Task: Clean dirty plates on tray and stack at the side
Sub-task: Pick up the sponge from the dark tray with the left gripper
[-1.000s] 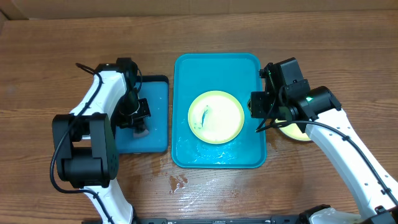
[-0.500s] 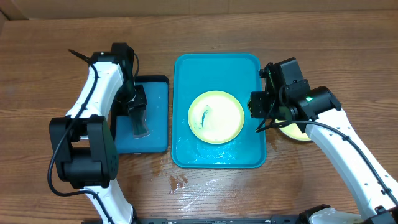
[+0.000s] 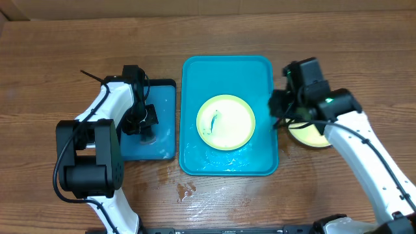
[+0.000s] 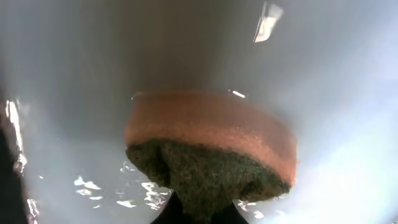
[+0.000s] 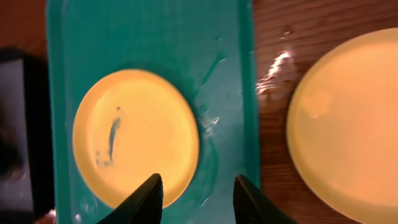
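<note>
The teal tray lies mid-table with one yellow-green plate in it, a dark smear on its left part. A second yellow-green plate sits on the table right of the tray, partly under my right arm. The light blue plate is out of view. My right gripper is open and empty above the tray's right rim; its view shows its fingers, the smeared plate, the tray and the other plate. My left gripper is shut on an orange and dark green sponge.
A smaller dark-rimmed blue tray lies left of the teal tray, and my left gripper holds the sponge on its wet floor. Water drops lie on the wooden table in front of the teal tray.
My left arm came down a little, the sponge staying on the small tray. My right arm shifted a little to the right and back.
</note>
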Action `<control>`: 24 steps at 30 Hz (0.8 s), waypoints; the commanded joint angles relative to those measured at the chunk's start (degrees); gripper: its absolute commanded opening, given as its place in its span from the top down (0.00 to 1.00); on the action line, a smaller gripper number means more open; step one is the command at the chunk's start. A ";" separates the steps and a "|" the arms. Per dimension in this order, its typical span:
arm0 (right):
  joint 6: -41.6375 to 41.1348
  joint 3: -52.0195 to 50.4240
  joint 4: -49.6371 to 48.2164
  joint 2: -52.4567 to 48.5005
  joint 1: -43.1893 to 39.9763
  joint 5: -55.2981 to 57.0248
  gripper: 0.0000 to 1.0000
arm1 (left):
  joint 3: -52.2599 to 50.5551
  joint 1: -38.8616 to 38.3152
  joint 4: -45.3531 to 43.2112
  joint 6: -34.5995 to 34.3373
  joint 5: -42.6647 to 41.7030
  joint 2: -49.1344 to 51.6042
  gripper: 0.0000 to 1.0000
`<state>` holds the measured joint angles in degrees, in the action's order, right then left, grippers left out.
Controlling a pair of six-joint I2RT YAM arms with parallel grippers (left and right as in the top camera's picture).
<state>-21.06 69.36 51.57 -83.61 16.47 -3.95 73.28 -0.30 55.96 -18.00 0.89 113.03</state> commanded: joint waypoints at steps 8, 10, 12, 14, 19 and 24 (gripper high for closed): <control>6.64 1.16 -0.72 -9.07 -7.56 -15.17 0.66 | 15.67 0.00 14.01 0.55 -0.35 -1.38 0.96; 7.69 1.14 -0.70 -11.26 -6.60 -15.72 0.66 | 20.17 0.00 16.61 1.16 -0.28 -2.80 0.96; 8.26 1.11 -0.90 -13.70 -5.25 -14.49 0.66 | 24.81 -0.09 18.62 1.33 -0.28 -4.68 0.96; 8.92 1.11 -1.20 -16.41 -3.61 -11.30 0.66 | 28.96 -0.09 19.87 1.33 -0.31 -6.80 0.96; 9.03 1.11 -4.35 -22.27 -0.55 -8.63 0.64 | 32.89 -0.17 20.55 1.31 -0.96 -12.33 0.96; 9.40 1.11 -7.02 -24.63 1.95 -9.20 0.63 | 32.89 -0.17 22.97 1.29 -1.81 -14.16 0.96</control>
<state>-12.60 69.38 45.54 -107.94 17.19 -13.52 105.43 -0.30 78.11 -17.76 0.58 99.24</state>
